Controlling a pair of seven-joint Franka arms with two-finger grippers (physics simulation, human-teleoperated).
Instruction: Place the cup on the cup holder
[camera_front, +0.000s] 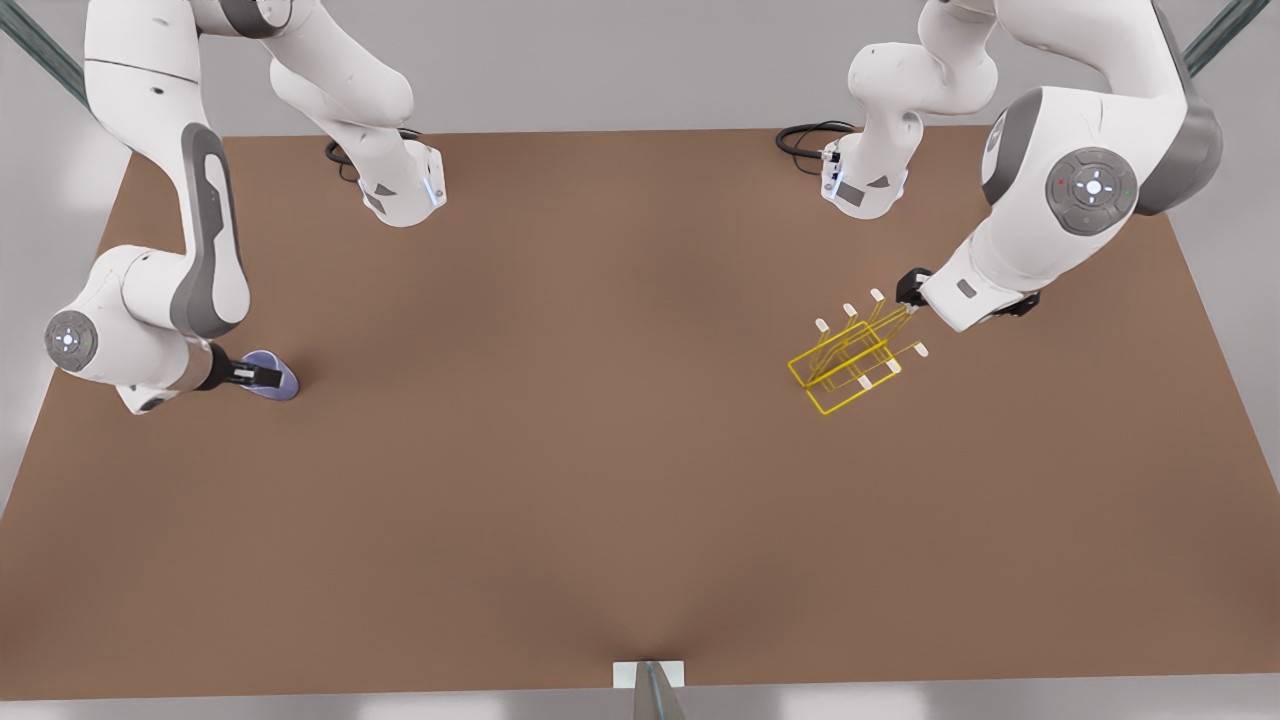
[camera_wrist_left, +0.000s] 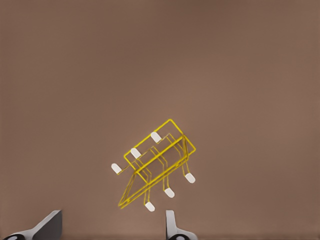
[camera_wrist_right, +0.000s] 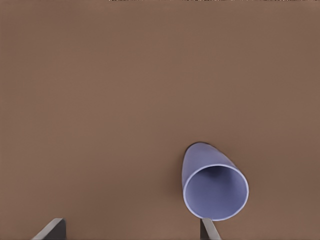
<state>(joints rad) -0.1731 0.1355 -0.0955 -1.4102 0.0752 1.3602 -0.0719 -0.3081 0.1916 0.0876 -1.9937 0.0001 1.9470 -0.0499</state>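
My left gripper (camera_front: 908, 300) hovers spread wide beside the yellow cup holder (camera_front: 850, 362), which stands on the brown table (camera_front: 600, 480) at the front view's right. Well apart, at the front view's left, my right gripper (camera_front: 262, 377) hangs open over the lavender cup (camera_wrist_right: 214, 189), holding nothing.

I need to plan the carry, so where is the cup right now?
The cup stands upright on the table at the front view's left, by the right gripper, far from the cup holder.
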